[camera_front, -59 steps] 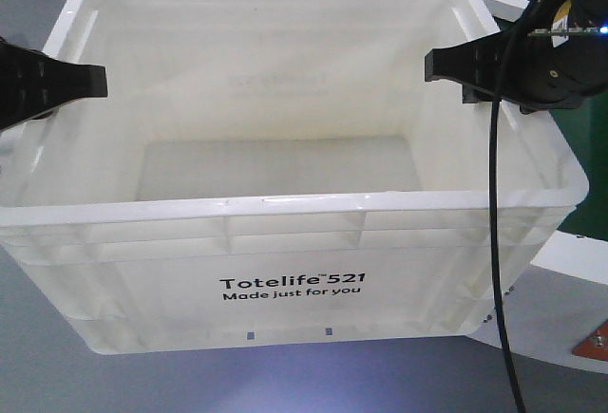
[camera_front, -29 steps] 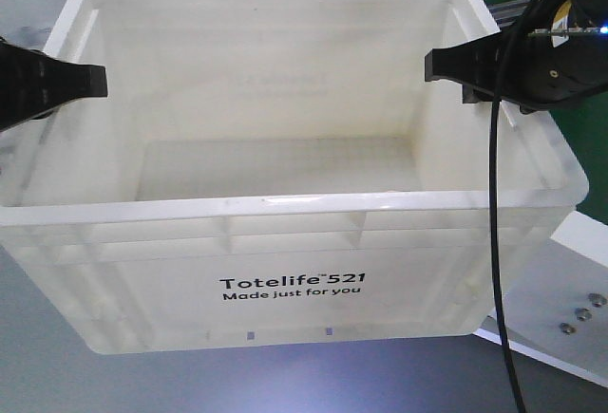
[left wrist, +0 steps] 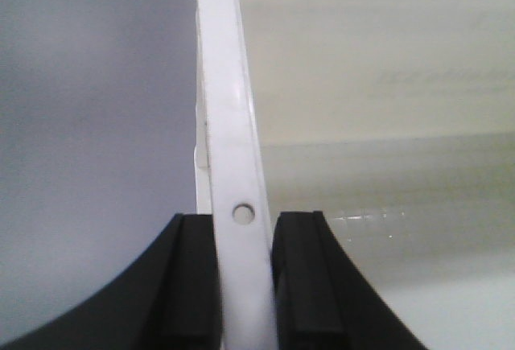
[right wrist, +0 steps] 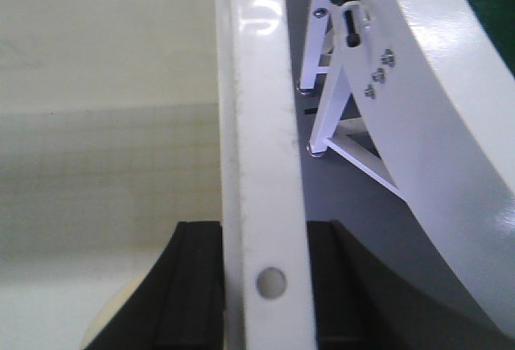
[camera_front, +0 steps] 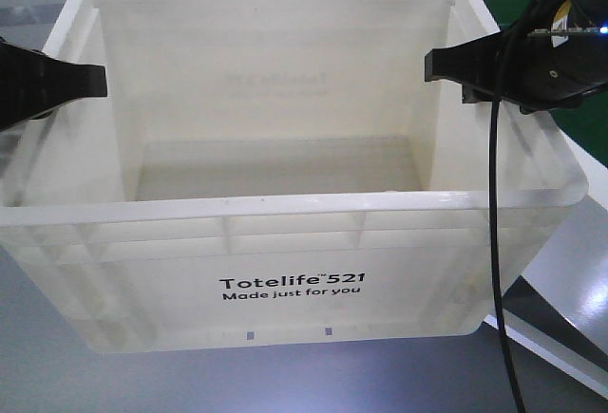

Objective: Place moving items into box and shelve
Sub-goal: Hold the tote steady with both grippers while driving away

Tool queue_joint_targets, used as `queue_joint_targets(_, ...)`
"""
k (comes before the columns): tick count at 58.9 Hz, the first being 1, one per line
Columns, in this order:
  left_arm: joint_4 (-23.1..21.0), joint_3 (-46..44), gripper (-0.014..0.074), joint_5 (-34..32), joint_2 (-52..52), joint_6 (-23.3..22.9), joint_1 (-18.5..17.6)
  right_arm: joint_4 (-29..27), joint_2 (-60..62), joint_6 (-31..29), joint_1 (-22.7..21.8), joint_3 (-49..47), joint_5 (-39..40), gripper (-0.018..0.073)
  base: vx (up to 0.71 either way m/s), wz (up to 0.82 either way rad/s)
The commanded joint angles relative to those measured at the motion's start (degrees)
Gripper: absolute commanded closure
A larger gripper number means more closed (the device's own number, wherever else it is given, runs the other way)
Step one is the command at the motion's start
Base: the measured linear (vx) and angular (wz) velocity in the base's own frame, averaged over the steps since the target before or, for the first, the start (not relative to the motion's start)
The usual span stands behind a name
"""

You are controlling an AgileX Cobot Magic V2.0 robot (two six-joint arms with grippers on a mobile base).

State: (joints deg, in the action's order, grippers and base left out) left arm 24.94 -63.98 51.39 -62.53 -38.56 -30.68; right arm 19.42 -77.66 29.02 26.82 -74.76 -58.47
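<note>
My left jaws clamp tight on the left rim of the white box [camera_front: 285, 271], my right jaws on its right, holding it over the grey floor [camera_front: 285, 384]; a white frame stands right, though I cannot see the plush toys inside.

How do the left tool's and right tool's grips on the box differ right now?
The left tool clamps the box by its left rim; the right tool clamps the right rim. Outside the left tool lies grey floor; outside the right tool stands a white frame. A black cable hangs by the right tool, none by the left. Both are shut on the rim beside a small hole.
</note>
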Motion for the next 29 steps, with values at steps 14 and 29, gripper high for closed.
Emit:
queue_joint_targets(14, 3.81, -2.47, 0.0620, -7.03, 1.90, 0.30, -0.46, 4.52, 2.52, -1.09, 0.05, -2.13, 5.16, 0.0575, -0.11, 0.54)
queue_joint_targets(29, 3.81, -2.47, 0.0620, -7.03, 1.90, 0.30, -0.46, 4.52, 2.52, -1.09, 0.05, -2.13, 5.16, 0.0575, -0.10, 0.60)
